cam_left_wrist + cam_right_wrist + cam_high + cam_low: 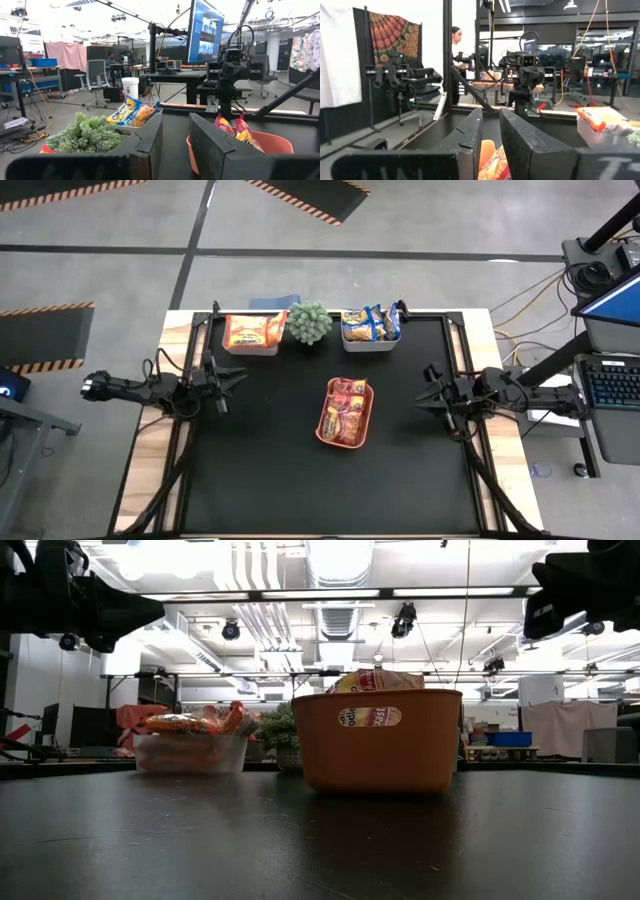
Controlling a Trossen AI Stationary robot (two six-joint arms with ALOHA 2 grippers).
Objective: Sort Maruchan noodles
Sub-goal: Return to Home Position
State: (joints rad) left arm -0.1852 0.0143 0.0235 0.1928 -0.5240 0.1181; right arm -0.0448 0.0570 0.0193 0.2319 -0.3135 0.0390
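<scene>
An orange tray (346,412) at the table's middle holds dark red Maruchan noodles (347,398). At the far edge, a clear bin (250,333) holds orange packets (180,724). A second bin (371,328) holds yellow-and-blue packets (131,112). My left gripper (242,378) hovers over the table's left side, pointing level toward the tray. My right gripper (424,393) hovers over the right side, facing it. In the wrist views, my left gripper (175,120) and my right gripper (491,112) each show a narrow gap with nothing between the fingers.
A green potted plant (309,322) stands between the two bins at the far edge. The black mat (280,470) lies bare near the front edge. Desks, monitors and a person show in the room beyond the table.
</scene>
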